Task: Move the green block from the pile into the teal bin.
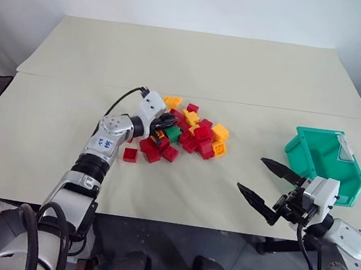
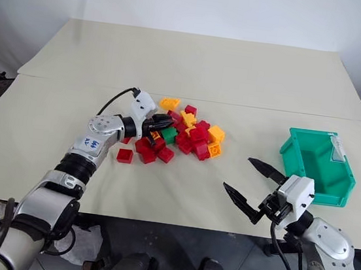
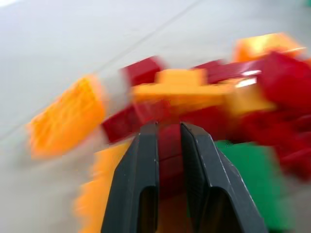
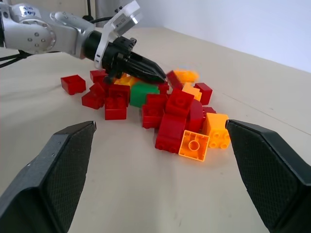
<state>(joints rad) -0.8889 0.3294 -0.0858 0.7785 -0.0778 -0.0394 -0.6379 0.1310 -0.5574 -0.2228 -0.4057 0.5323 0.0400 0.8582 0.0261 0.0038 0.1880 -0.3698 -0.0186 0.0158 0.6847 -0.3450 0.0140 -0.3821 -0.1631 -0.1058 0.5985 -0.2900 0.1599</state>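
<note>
2 arms: left gripper [image 1: 171, 121] closed at pile [image 1: 193, 135], right gripper [image 1: 268, 183] spread.

Bright even light, soft shadows, left wrist view heavily motion-blurred

A pale beige table [image 1: 196, 64] (a seam crosses it) against a white wall [image 1: 184, 0].

The left arm reaches forward, its left gripper [image 1: 169, 121] level with its black fingers pressed together. The right gripper [image 1: 269, 183] hangs low, its two fingers spread wide apart.
</note>
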